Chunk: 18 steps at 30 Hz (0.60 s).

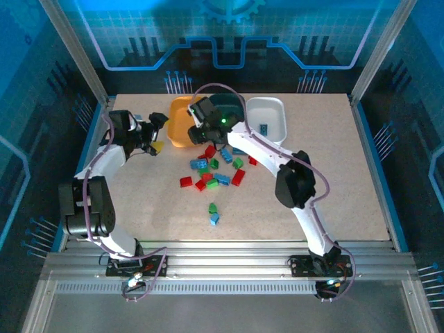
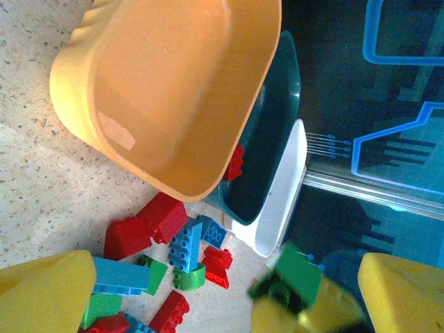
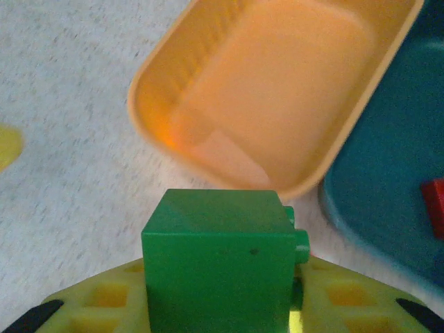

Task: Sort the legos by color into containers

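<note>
Speckled tabletop (image 1: 312,201) carries loose legos (image 1: 215,173); right gripper (image 3: 222,300) clamps a green brick (image 3: 216,250), orange-yellow tub (image 3: 263,90) directly ahead, teal tub (image 3: 388,180) rightward; left gripper (image 1: 157,133) gapes wide, empty

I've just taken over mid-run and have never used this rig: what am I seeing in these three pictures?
A left arm and a right arm are bolted to a table. The overhead picture looks down on both; the other two come from cameras on their wrists. Loose red, green and blue bricks lie mid-table, before an orange tub, a teal tub and a white tub. The right gripper clamps a green brick close to the orange tub; the left gripper is open. A red brick lies in the teal tub.
</note>
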{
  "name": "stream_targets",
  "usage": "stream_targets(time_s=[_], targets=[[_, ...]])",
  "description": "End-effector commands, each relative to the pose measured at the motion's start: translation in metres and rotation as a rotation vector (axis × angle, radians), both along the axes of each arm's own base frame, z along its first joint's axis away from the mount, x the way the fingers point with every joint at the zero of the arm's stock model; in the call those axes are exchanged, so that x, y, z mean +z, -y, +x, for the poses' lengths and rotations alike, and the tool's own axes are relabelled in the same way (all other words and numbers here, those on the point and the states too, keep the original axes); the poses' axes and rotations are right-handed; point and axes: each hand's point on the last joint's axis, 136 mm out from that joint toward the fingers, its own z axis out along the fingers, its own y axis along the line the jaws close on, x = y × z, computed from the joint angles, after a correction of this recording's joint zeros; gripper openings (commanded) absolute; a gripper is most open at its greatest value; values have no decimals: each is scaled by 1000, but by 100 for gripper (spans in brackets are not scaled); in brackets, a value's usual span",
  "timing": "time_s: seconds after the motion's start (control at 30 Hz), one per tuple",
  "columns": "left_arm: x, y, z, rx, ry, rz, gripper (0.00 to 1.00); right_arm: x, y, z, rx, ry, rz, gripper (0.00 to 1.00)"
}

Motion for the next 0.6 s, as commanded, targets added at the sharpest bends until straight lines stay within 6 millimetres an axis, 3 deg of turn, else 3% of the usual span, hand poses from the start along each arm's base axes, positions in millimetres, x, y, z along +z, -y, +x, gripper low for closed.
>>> stream_targets(time_s=[0.0,0.23,0.27,0.33,0.43,0.57], targets=[[12,4,3,-30,42,-7,99,-9,-15,18,68,35,-6,39],[12,6,5,-38,53,-28,99,-25,-23,53,81,44,40,40],[13,6,5,-39,56,-26,99,-28,-23,56,81,42,38,43],[14,7,5,-42,63,-28,99,-28,-22,59,81,44,34,62],[15,7,6,-46,67,-29,99,-11,-24,61,88,77,51,73],[12,6,4,-39,52,-15,99,26,-19,58,85,118,84,75]])
